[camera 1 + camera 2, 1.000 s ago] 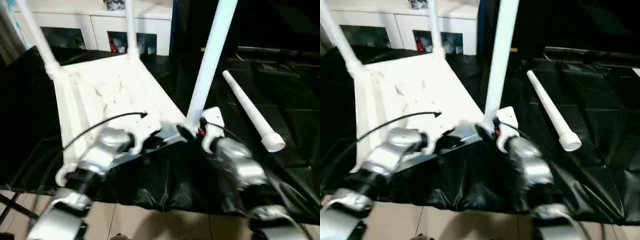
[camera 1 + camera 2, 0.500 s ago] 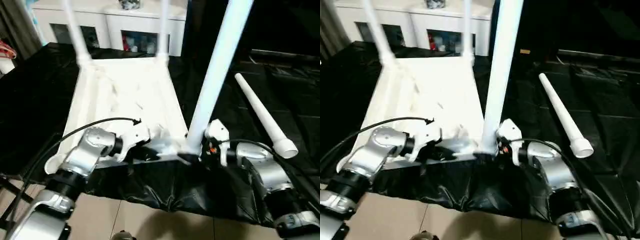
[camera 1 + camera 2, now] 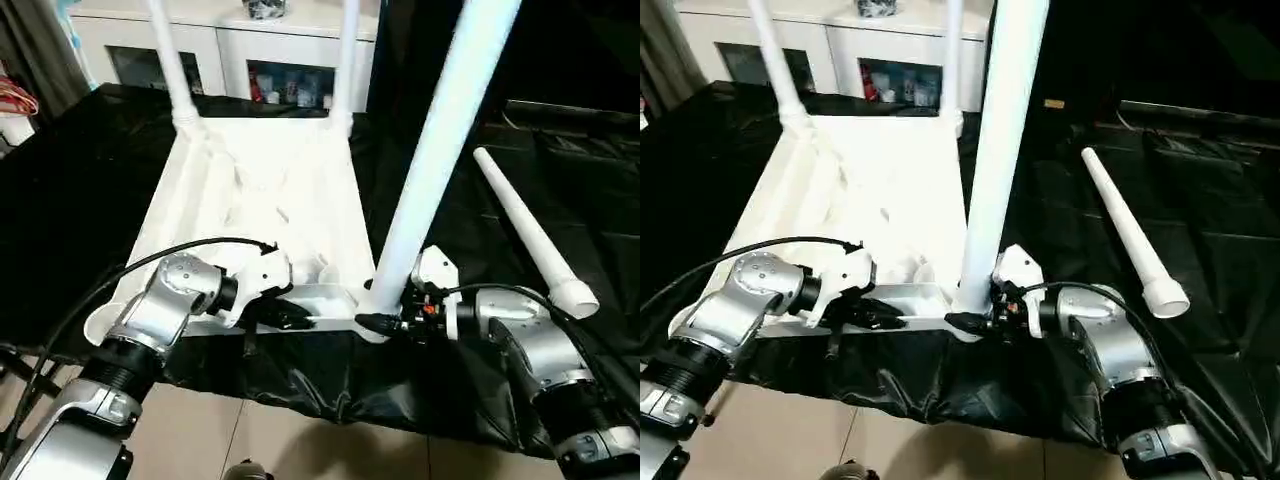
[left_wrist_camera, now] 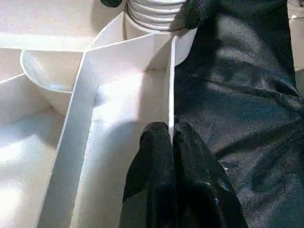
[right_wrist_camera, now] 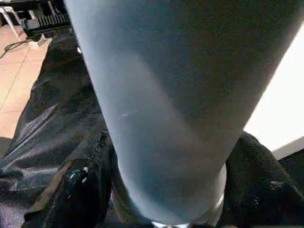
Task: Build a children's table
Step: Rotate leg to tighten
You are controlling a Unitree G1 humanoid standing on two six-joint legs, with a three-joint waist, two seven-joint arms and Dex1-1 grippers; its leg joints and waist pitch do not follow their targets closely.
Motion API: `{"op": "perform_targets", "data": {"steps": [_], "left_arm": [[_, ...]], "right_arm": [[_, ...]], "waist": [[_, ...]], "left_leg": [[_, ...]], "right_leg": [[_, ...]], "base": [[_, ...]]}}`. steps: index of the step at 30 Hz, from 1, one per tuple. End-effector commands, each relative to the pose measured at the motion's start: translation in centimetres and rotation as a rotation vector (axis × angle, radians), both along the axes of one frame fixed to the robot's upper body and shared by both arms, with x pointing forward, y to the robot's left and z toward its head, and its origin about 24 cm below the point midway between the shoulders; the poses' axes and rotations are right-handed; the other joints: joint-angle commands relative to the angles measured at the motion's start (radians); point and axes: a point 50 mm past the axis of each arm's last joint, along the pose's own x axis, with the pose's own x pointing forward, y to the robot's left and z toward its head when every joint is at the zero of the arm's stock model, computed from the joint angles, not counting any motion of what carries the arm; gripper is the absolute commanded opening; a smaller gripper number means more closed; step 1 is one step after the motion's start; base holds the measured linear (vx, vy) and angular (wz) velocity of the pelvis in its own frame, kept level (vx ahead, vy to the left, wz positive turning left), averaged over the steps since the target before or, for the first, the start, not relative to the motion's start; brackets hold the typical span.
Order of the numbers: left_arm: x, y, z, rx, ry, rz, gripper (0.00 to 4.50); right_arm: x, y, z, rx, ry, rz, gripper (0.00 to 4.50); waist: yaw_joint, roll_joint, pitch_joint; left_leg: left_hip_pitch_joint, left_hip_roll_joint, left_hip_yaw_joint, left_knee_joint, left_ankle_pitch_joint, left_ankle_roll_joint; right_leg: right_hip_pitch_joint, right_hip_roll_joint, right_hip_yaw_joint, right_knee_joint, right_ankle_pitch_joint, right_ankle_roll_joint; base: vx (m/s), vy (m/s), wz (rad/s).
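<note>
Left gripper [image 4: 170, 137]: fingers pressed together, pinching the thin near rim of the tabletop [image 3: 270, 190] — the left wrist view is showing this pinch up close.
Tabletop: lying upside down on the black sheet [image 3: 60, 190], three legs standing in it.
Near leg [image 3: 440, 130]: rising from the near right corner socket.
Right gripper [image 3: 975, 322]: fingers straddling that leg's base — grip unclear.
Loose leg [image 3: 530, 228]: lying on the sheet, right.
Writing: none readable.
</note>
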Motion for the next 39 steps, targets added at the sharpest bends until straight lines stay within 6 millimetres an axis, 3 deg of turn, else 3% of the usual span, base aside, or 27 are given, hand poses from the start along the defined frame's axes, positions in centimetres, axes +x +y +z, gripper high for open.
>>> {"op": "perform_targets", "data": {"steps": [1, 2, 3, 4, 5, 8, 11, 12, 20, 23, 24, 26, 27, 31, 34, 39], "left_arm": [[0.4, -0.4, 0.2, -0.014, -0.021, 0.021, 0.0], [0.4, -0.4, 0.2, -0.014, -0.021, 0.021, 0.0], [0.2, -1.2, 0.2, -0.048, -0.011, 0.036, 0.0], [0.2, -1.2, 0.2, -0.048, -0.011, 0.036, 0.0], [0.3, -2.0, 0.2, -0.07, -0.009, 0.05, 0.0], [0.7, -3.0, 0.2, -0.073, -0.029, 0.095, 0.0], [1.4, -4.2, 0.2, -0.086, -0.052, 0.161, 0.0], [1.9, -5.3, 0.3, -0.09, -0.072, 0.202, 0.0], [3.1, -8.9, 0.5, -0.093, -0.149, 0.369, 0.0], [3.0, -9.5, 0.6, -0.096, -0.167, 0.36, 0.0], [2.8, -9.6, 0.7, -0.098, -0.172, 0.343, 0.0], [2.7, -9.5, 0.6, -0.1, -0.168, 0.331, 0.0], [2.6, -9.4, 0.6, -0.103, -0.169, 0.319, 0.0], [2.0, -8.7, 0.8, -0.151, -0.144, 0.239, 0.0], [1.6, -8.1, 0.8, -0.157, -0.132, 0.201, 0.0], [1.1, -5.6, 0.5, -0.116, -0.109, 0.134, 0.0]], "right_arm": [[-0.8, 1.8, -0.1, 0.02, 0.011, 0.105, 2.75], [-0.8, 1.8, -0.1, 0.02, 0.011, 0.105, 2.73], [0.1, 1.9, -0.4, 0.025, -0.005, -0.008, 2.72], [0.1, 1.9, -0.4, 0.025, -0.005, -0.008, 2.72], [0.8, 2.1, -0.9, 0.033, -0.003, -0.132, 2.72], [1.3, 2.6, -1.3, 0.056, 0.005, -0.247, 2.7], [1.6, 3.5, -1.7, 0.082, 0.011, -0.354, 2.7], [1.8, 4.3, -2.0, 0.096, 0.022, -0.427, 2.7], [3.1, 6.9, -3.1, 0.066, 0.086, -0.766, 2.69], [3.2, 7.6, -2.8, 0.08, 0.071, -0.769, 2.69], [3.2, 7.9, -2.6, 0.091, 0.06, -0.75, 3.04], [3.2, 8.0, -2.4, 0.11, 0.063, -0.735, 3.04], [3.2, 8.1, -2.2, 0.133, 0.074, -0.728, 3.25], [3.5, 7.2, -1.9, 0.111, 0.024, -0.7, 3.6], [3.5, 6.7, -1.7, 0.107, 0.009, -0.655, 3.6], [2.8, 5.0, -0.7, 0.084, -0.041, -0.38, 3.6]], "waist": [[-0.002, 0.0, -0.065], [-0.002, -0.001, -0.066], [-0.001, 0.005, -0.066], [-0.004, 0.003, -0.065], [-0.005, 0.002, -0.065], [-0.021, 0.013, -0.06], [-0.028, 0.009, -0.06], [-0.032, 0.017, -0.06], [-0.035, 0.013, -0.061], [-0.036, 0.013, -0.063], [-0.037, 0.009, -0.065], [-0.038, 0.011, -0.065], [-0.039, 0.008, -0.064], [-0.043, 0.002, -0.064], [-0.051, 0.002, -0.068], [-0.048, -0.001, -0.066]], "left_leg": [[0.005, 0.029, -0.004, -0.059, -0.231, 0.032], [0.005, 0.029, -0.004, -0.059, -0.23, 0.031], [0.005, 0.03, -0.005, -0.059, -0.229, 0.028], [0.004, 0.028, -0.005, -0.06, -0.235, 0.022], [0.006, 0.029, -0.006, -0.061, -0.239, 0.017], [0.008, 0.025, -0.011, -0.067, -0.297, -0.008], [0.009, 0.021, -0.011, -0.066, -0.308, -0.01], [0.013, 0.021, -0.01, -0.065, -0.316, -0.014], [0.014, 0.02, -0.011, -0.067, -0.309, -0.016], [0.009, 0.02, -0.011, -0.066, -0.297, -0.009], [0.008, 0.02, -0.01, -0.066, -0.29, -0.004], [0.007, 0.02, -0.01, -0.066, -0.283, -0.001], [0.008, 0.02, -0.009, -0.066, -0.284, 0.002], [0.004, 0.022, -0.008, -0.067, -0.279, 0.009], [-0.001, 0.022, -0.008, -0.064, -0.235, 0.015], [-0.002, 0.022, -0.002, -0.059, -0.199, 0.05]], "right_leg": [[0.05, -0.081, 0.045, -0.068, -0.276, -0.167], [0.051, -0.081, 0.046, -0.068, -0.274, -0.167], [0.05, -0.082, 0.046, -0.067, -0.268, -0.171], [0.049, -0.081, 0.045, -0.068, -0.27, -0.174], [0.049, -0.081, 0.045, -0.068, -0.275, -0.173], [0.049, -0.082, 0.043, -0.078, -0.348, -0.157], [0.049, -0.082, 0.043, -0.084, -0.374, -0.147], [0.044, -0.08, 0.045, -0.089, -0.378, -0.142], [0.042, -0.081, 0.044, -0.092, -0.406, -0.124], [0.045, -0.08, 0.045, -0.088, -0.364, -0.12], [0.046, -0.079, 0.046, -0.085, -0.339, -0.123], [0.047, -0.079, 0.047, -0.082, -0.314, -0.131], [0.047, -0.079, 0.047, -0.082, -0.315, -0.134], [0.048, -0.083, 0.047, -0.084, -0.336, -0.129], [0.054, -0.081, 0.047, -0.07, -0.245, -0.157], [0.056, -0.08, 0.048, -0.066, -0.191, -0.178]], "base": [[0.0, 0.0, 0.0], [0.0, 0.0, 0.0], [0.0, 0.0, 0.0], [0.0, 0.0, 0.0], [0.0, 0.0, 0.0], [0.0, 0.0, 0.0], [0.0, 0.0, 0.0], [0.0, 0.0, 0.0], [0.0, 0.0, 0.0], [0.0, 0.0, 0.0], [0.0, 0.0, 0.0], [0.0, 0.0, 0.0], [0.0, 0.0, 0.0], [0.0, 0.0, 0.0], [0.0, 0.0, 0.0], [0.0, 0.0, 0.0]]}}
